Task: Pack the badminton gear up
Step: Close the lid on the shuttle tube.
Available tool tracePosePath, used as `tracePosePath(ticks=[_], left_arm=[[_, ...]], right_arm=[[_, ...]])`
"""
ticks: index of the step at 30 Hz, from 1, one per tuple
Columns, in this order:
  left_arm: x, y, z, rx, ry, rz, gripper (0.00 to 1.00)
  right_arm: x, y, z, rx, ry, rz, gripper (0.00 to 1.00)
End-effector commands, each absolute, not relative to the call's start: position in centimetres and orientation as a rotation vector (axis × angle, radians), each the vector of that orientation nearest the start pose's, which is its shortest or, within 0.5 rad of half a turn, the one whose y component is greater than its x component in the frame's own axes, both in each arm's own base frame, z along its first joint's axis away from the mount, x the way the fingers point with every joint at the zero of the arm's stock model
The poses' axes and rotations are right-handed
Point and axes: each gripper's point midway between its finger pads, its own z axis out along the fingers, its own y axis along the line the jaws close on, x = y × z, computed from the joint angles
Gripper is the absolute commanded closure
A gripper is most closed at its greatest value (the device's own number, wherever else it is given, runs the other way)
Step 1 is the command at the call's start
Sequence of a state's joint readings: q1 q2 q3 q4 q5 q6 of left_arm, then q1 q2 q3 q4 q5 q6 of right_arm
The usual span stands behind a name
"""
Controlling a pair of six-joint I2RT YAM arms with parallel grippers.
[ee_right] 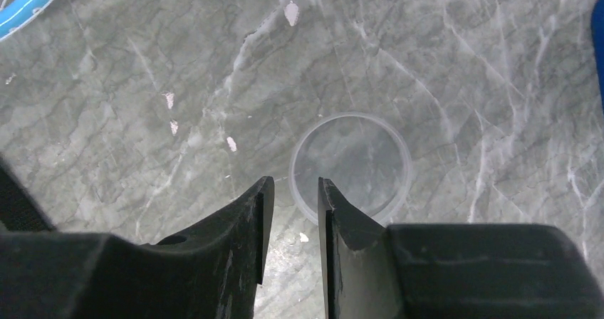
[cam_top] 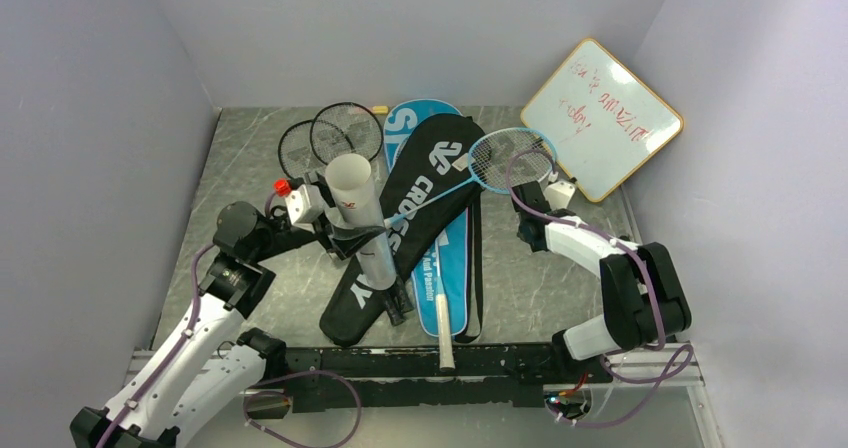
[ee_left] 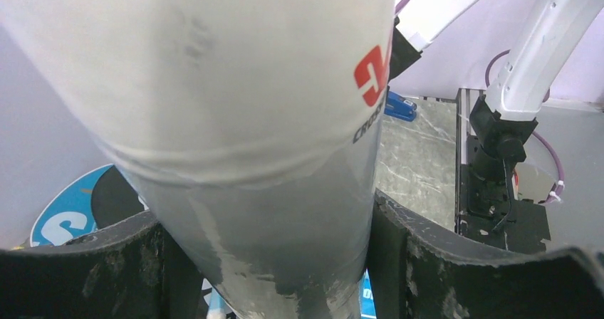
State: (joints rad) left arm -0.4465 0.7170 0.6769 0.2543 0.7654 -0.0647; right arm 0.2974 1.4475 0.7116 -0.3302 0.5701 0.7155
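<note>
so my right gripper (ee_right: 295, 216) has its jaws narrow around the near rim of the clear lid (ee_right: 350, 164), which lies flat on the right half of the counter (ee_right: 463, 84), can't tell if it's actually pinched, and my left gripper (ee_left: 269, 216) clamps the tilted white cardboard tube (ee_left: 214, 84) over the left half, mouth up.

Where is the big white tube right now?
In the top view, the white tube sits left of centre, gripped by the left gripper and tilted over the black CROSSWAY cover, near the two black rackets.
</note>
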Motion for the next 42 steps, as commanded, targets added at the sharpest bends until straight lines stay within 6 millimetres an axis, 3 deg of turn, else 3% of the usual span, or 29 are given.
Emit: tracePosePath(ticks=[1,14,17,22,24,28,31,36,42], left_arm=[[18.3,-23.0,35.2,0.930,1.087,-0.935,0.49],[18.5,-23.2,33.9,0.956,1.101,-0.912,0.50],[18.4,-23.3,33.9,0.960,1.100,-0.913,0.50],[18.3,-23.2,33.9,0.956,1.103,-0.912,0.50],[18.4,-23.2,33.9,0.971,1.082,-0.889,0.49],[18.3,-23.4,34.1,0.982,1.064,-0.895,0.49],[18.7,-23.9,34.2,0.987,1.059,-0.909,0.50],[20.6,-24.4,34.0,0.985,1.084,-0.871,0.51],[20.2,-24.6,33.6,1.007,1.074,-0.882,0.50]], right_arm=[[32.1,2.5,4.0,0.686,2.298,-0.252,0.67],[31.6,2.2,2.4,0.697,2.332,-0.288,0.70],[31.5,2.5,2.3,0.691,2.347,-0.274,0.76],[31.4,2.5,3.3,0.674,2.342,-0.267,1.00],[31.5,2.5,4.2,0.661,2.343,-0.259,1.00],[32.2,3.8,8.4,0.599,2.308,-0.144,1.00],[32.7,6.2,11.9,0.465,2.312,0.020,1.00],[32.4,12.6,17.7,0.172,2.312,0.363,1.00],[30.3,20.6,25.6,-0.160,2.202,0.557,1.00]])
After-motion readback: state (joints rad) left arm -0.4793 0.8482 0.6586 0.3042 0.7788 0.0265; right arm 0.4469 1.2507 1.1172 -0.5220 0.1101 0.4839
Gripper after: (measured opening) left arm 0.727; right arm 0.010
